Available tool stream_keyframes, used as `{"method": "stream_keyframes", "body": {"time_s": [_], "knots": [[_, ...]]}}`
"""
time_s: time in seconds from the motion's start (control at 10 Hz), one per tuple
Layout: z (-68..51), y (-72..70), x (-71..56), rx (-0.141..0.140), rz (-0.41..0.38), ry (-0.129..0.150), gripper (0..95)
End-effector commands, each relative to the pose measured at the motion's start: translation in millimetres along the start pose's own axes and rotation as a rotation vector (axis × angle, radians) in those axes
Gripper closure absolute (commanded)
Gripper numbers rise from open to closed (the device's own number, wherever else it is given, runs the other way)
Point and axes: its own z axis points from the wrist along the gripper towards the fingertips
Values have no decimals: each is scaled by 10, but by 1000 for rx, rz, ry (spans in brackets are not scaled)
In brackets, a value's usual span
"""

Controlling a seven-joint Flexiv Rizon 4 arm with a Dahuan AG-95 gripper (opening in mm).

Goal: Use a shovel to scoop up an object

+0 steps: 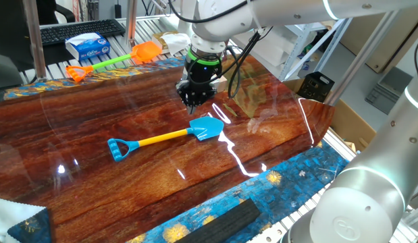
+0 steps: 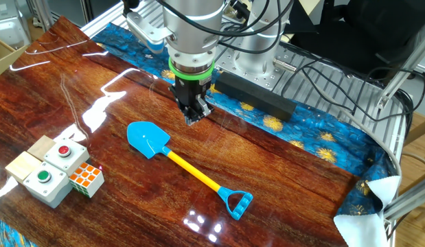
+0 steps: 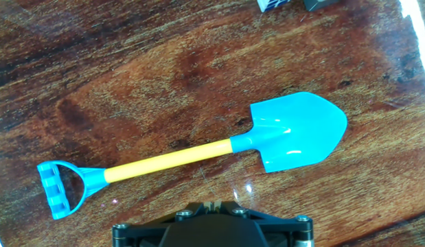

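The shovel (image 1: pixel 165 138) lies flat on the wooden table, with a light-blue blade (image 1: pixel 207 127), a yellow shaft and a blue D-handle (image 1: pixel 117 148). It also shows in the other fixed view (image 2: pixel 195 170) and fills the hand view (image 3: pixel 167 161). The Rubik's cube (image 2: pixel 86 179) sits on the table near the beige button boxes, well away from the blade. My gripper (image 1: pixel 192 104) hangs above the table just beside the shovel's blade end, and it also shows in the other fixed view (image 2: pixel 193 116). Its fingers are together and hold nothing.
Two beige boxes stand by the cube, one with a red button (image 2: pixel 64 152) and one with a green button (image 2: pixel 44 180). An orange-bladed, green-shafted toy shovel (image 1: pixel 114 63) and a tissue box (image 1: pixel 87 46) lie at the table's far edge. A black bar (image 2: pixel 253 92) lies on the blue cloth.
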Motion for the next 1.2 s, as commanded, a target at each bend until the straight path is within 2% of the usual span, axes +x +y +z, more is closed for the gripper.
{"method": "stream_keyframes", "body": {"time_s": [0.1, 1.0, 1.2], "knots": [[-6, -1, 6, 0, 0, 0, 950], [21, 6, 5, 0, 9, 1, 950], [58, 28, 11, 4, 106, -2, 950]]}}
